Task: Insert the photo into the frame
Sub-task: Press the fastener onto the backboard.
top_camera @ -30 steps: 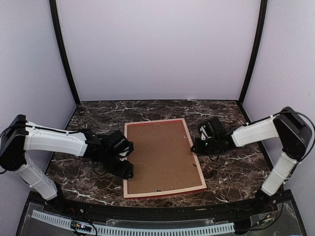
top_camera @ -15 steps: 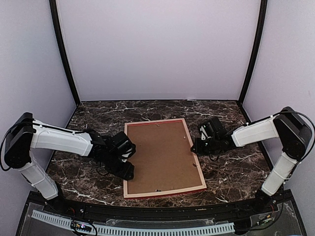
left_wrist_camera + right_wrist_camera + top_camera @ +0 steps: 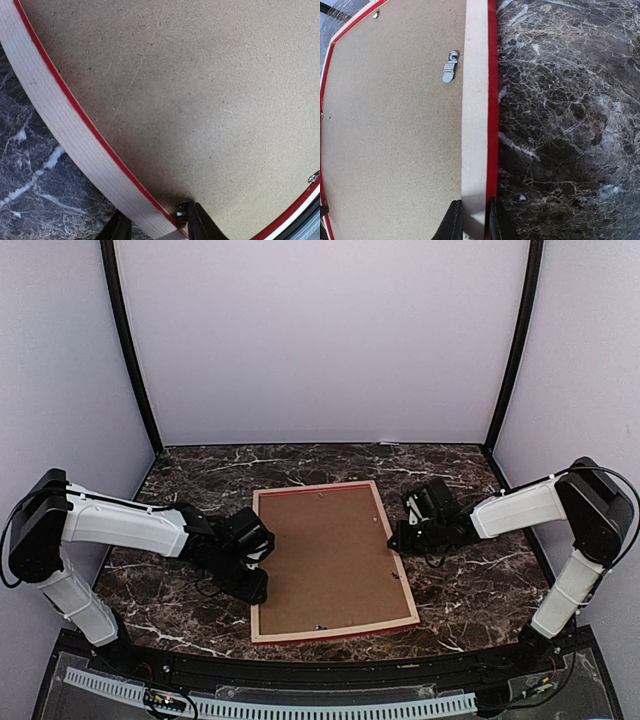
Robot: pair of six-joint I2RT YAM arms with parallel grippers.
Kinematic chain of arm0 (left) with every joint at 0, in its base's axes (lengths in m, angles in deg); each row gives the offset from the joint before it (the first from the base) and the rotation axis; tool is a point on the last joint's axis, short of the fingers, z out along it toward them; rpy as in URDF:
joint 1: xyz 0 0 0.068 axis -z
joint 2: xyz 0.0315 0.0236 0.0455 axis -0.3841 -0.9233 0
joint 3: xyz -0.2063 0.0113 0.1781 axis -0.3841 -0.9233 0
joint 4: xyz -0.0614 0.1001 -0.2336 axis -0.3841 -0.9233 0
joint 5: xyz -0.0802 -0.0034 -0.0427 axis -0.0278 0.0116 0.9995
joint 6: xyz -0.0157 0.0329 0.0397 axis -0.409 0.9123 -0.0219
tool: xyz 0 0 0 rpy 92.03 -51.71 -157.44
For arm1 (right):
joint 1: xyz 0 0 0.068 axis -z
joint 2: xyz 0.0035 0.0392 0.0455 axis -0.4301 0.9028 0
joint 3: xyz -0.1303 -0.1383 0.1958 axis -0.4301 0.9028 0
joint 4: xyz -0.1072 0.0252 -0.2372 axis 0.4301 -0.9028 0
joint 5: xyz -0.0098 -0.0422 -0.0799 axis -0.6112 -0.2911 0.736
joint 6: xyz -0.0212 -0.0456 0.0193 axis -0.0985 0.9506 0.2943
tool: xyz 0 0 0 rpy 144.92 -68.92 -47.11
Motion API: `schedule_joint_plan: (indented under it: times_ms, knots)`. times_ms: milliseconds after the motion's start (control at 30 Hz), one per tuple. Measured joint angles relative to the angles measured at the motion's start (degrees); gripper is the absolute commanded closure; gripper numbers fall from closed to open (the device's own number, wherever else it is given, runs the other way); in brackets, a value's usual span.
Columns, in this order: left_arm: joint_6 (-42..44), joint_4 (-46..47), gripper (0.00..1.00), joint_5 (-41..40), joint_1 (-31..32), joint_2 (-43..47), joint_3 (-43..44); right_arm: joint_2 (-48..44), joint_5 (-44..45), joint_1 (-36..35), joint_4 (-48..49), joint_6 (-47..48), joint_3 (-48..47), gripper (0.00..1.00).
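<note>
The frame lies face down on the marble table, pale wood back up with a red edge showing. A brown backing board fills it. The photo is hidden. My left gripper is at the frame's left rail, jaws apart and straddling it. One finger is outside on the table. The other rests on the backing board beside a small metal tab. My right gripper is shut on the right rail, with a finger on each side.
A metal turn clip sits on the backing board near the right rail, and another clip shows at the board's edge. Dark marble table lies around the frame. The white booth walls stand close on three sides.
My left gripper has closed partway over the frame's left rail. The right arm and the frame have not moved.
</note>
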Motion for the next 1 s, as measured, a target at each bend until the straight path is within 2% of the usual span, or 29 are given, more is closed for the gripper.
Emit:
schedule_joint_plan:
  times_ms: [533,667,767,833,1000]
  knots:
    - [0.8,-0.2,0.76,-0.2,-0.2,0.3,-0.1,-0.1,-0.1,0.1,0.4,0.0,0.3,0.98]
    - [1.6,0.0,0.66,0.5,-0.6,0.8,-0.5,-0.1,-0.1,0.1,0.5,0.0,0.3,0.98]
    - [2.7,0.6,0.49,1.2,-1.1,1.1,-0.8,-0.1,-0.1,0.1,0.6,0.0,0.3,0.98]
    - [4.3,1.2,0.42,1.8,-1.4,1.4,-0.8,-0.1,-0.1,0.1,0.6,0.0,0.4,0.98]
    - [5.7,2.3,0.34,3.1,-2.9,3.2,-0.7,-0.1,-0.1,0.1,0.6,0.0,0.4,0.98]
